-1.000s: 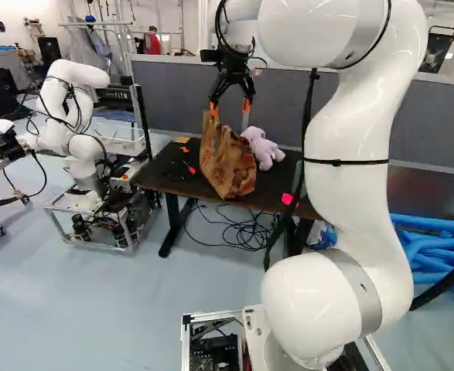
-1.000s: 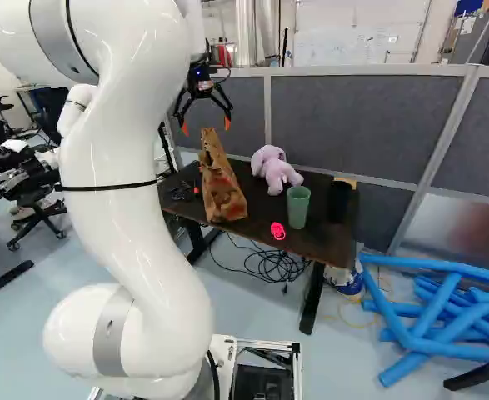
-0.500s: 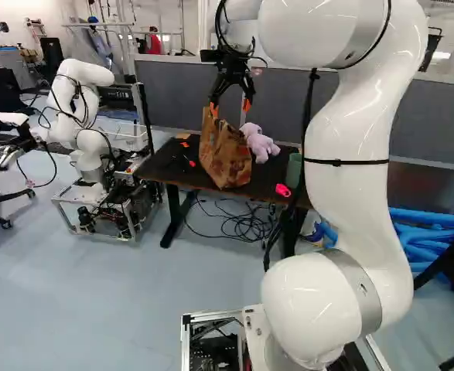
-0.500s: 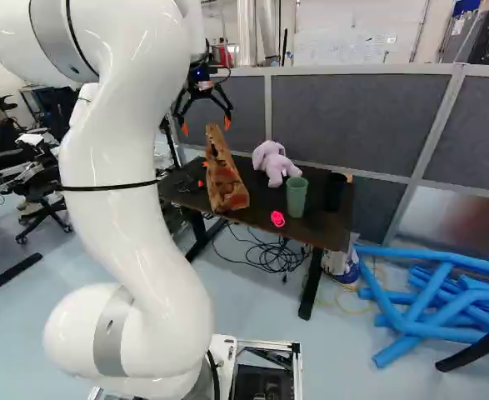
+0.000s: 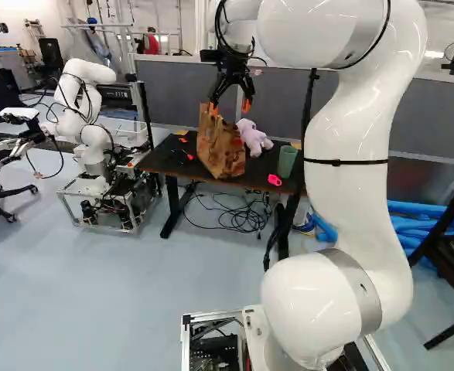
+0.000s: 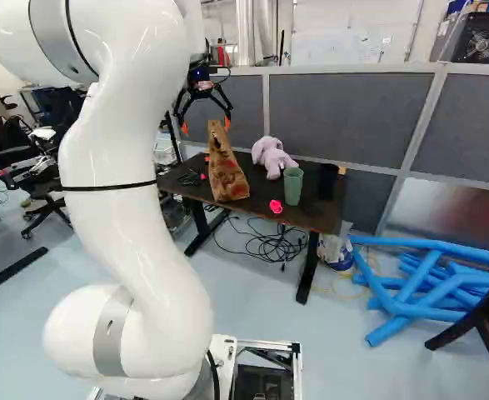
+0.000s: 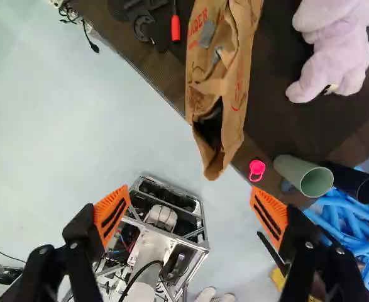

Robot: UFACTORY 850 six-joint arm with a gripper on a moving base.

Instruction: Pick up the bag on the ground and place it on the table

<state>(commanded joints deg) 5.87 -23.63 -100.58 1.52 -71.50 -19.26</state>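
Note:
In the left base view my gripper [image 5: 230, 107] is above the brown paper bag [image 5: 220, 148], which stands on the dark table [image 5: 172, 162]. The right base view shows the gripper [image 6: 207, 127] over the upright, narrow-looking bag [image 6: 226, 173]. Seen from the wrist, my gripper [image 7: 190, 214] stands wide open with nothing between its orange pads. The bag [image 7: 234, 82] lies ahead of the fingers, apart from them, its mouth partly open and its inside dark.
Beside the bag are a light purple plush toy [image 6: 271, 156], a green cup [image 6: 293, 186], a black cup [image 6: 327, 181], a pink item [image 6: 276, 206] and tools [image 7: 149, 22]. Another robot [image 5: 91, 116] stands left, a dark chair [image 5: 451, 247] right. Blue tubes [image 6: 419, 292] and cables [image 6: 269, 242] lie on the floor.
The base has moved back from the table and turned somewhat; the scene has shifted in both base views. The arm keeps its pose, its gripper still open. The bag stays upright on the table.

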